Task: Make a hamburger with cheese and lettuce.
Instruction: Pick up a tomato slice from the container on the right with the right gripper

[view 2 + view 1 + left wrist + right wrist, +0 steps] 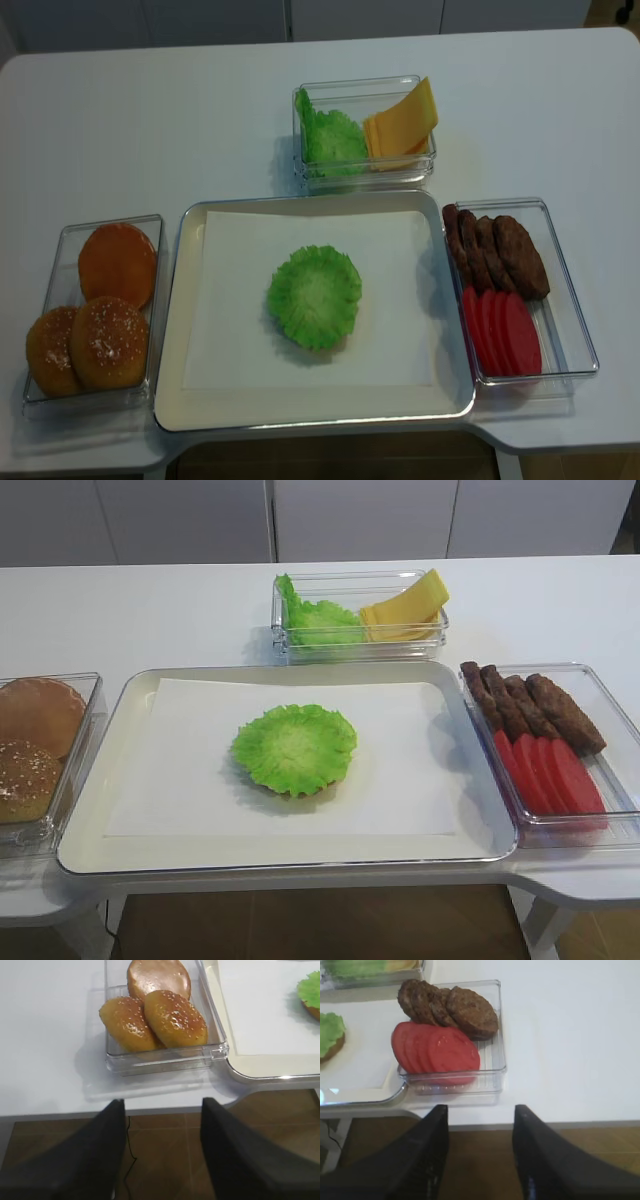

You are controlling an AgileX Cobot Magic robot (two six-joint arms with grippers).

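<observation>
on the white bench (pixel 120 120) stands a cream tray (pixel 190 330) with a sheet of white paper (pixel 230 300) inside, and in the middle of the paper lies the hamburger (pixel 314 297): a frilly green leaf on a thin brown bun base, of which only a small edge shows under the leaf. behind the tray is a clear box (pixel 365 95) that holds the lettuce (pixel 330 140) on its left side and the cheese (pixel 402 125) on its right side, the yellow slices leaning up against the right wall. to the left of the tray, just beside it, a clear container (pixel 60 240) holds three buns (pixel 100 310), two with sesame seeds in front and one smooth behind. to the right of the tray another clear container (pixel 570 280) holds brown meat patties (pixel 500 250) at the back and red tomato slices (pixel 503 332) in front, both rows overlapping. the left claw (pixel 162 1125) hangs over the floor before the bench edge, near the bun container, with its jaws apart and nothing between them. the right claw (pixel 481 1130) hangs in the same way before the bench edge, near the tomato container, jaws also apart and holding nothing
</observation>
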